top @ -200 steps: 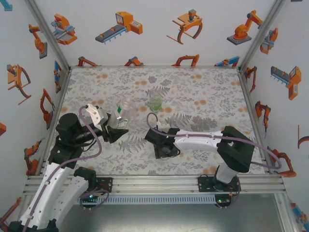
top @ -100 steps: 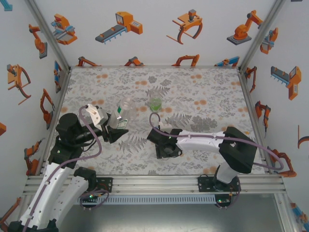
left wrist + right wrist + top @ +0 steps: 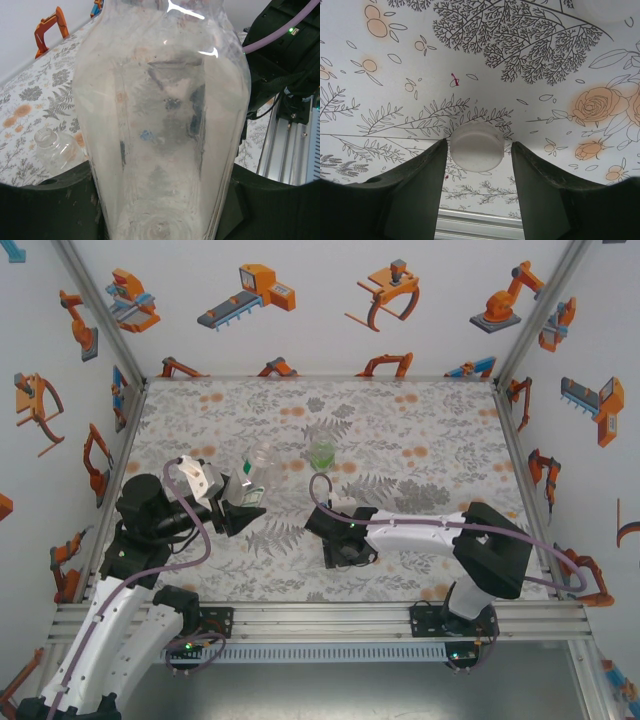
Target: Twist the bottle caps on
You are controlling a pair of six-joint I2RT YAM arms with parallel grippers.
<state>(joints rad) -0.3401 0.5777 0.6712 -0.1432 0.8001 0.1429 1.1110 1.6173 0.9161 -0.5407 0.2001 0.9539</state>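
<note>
At the left wrist, a colourless bottle (image 3: 160, 125) is clamped by the left gripper (image 3: 160, 215); a smaller bottle (image 3: 52, 147) is seen on the counter (image 3: 30, 100) beside it. At the right wrist, the white cap (image 3: 476, 146) is bracketed by the right gripper (image 3: 479, 160), which is about half open, with neither finger touching the cap. From above, a green bottle (image 3: 321, 455) is seen beyond both grippers.

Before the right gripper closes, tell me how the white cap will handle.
The cap looks like small plastic, so probably light and stiff. Its round smooth side may slip or squirt from between the right gripper's fingers if pinched off-centre.
</note>
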